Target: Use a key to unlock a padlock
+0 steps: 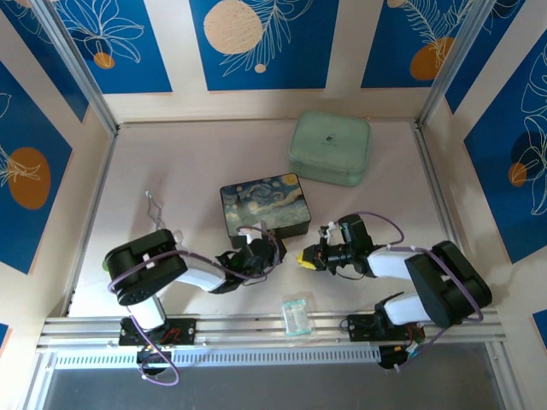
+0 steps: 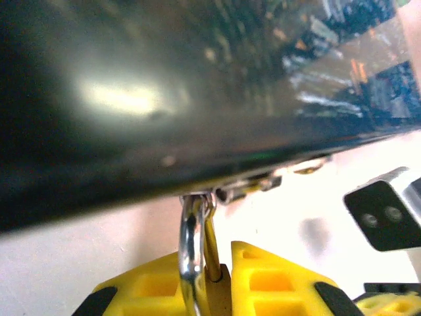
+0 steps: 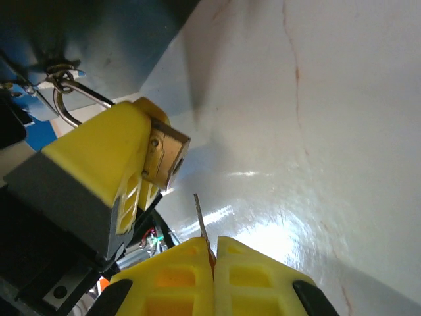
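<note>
In the left wrist view my left gripper [image 2: 220, 284] is shut on the padlock [image 2: 222, 293]. Its brass body is pinched between the yellow fingers, and its silver shackle [image 2: 189, 247] is hooked through the hasp on the front of the Starry Night box [image 2: 164, 99]. The right wrist view shows the padlock [image 3: 166, 153] bottom face outward, beside the left gripper's yellow finger [image 3: 99, 155]. My right gripper [image 3: 214, 253] is shut on the key [image 3: 200, 217], whose thin blade points up and stops a short gap below the padlock. From above, the left gripper [image 1: 256, 254] and right gripper [image 1: 304, 259] face each other before the box.
The Starry Night box [image 1: 265, 205] sits mid-table. A mint-green case [image 1: 330, 148] lies behind it to the right. A small clear packet [image 1: 297, 314] lies near the front rail, and a thin silver wire tool [image 1: 154, 203] is at the left.
</note>
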Robot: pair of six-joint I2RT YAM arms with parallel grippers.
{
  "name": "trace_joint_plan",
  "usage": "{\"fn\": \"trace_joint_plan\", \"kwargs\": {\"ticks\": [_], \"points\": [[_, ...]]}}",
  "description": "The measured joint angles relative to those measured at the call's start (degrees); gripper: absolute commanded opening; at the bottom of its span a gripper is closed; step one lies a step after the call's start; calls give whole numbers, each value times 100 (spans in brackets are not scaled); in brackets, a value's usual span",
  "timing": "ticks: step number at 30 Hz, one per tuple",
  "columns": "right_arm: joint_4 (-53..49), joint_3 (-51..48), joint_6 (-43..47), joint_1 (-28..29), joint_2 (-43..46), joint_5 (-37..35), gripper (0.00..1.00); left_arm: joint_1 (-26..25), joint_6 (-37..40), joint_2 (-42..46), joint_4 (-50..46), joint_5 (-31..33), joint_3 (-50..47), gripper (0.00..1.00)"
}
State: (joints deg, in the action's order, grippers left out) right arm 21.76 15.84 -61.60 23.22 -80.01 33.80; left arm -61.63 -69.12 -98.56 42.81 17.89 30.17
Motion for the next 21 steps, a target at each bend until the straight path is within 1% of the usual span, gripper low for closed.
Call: {"fn": "trace_joint_plan", "kwargs": {"ticks": [3,11,16,21], "points": [[337,-28,-98,-79,-238,186,0,0,-94,-98,389,92,-68,0],[713,-28,-190,-120,-273,417,0,0,-243,-393,1185,367,-94,0],[916,-22,-247,-129,-393,461,0,0,-284,-391,1180,402,-74,0],[1357,-22,-444,-129,-726,562,0,0,-391,-282,874,409,-9,0]]}}
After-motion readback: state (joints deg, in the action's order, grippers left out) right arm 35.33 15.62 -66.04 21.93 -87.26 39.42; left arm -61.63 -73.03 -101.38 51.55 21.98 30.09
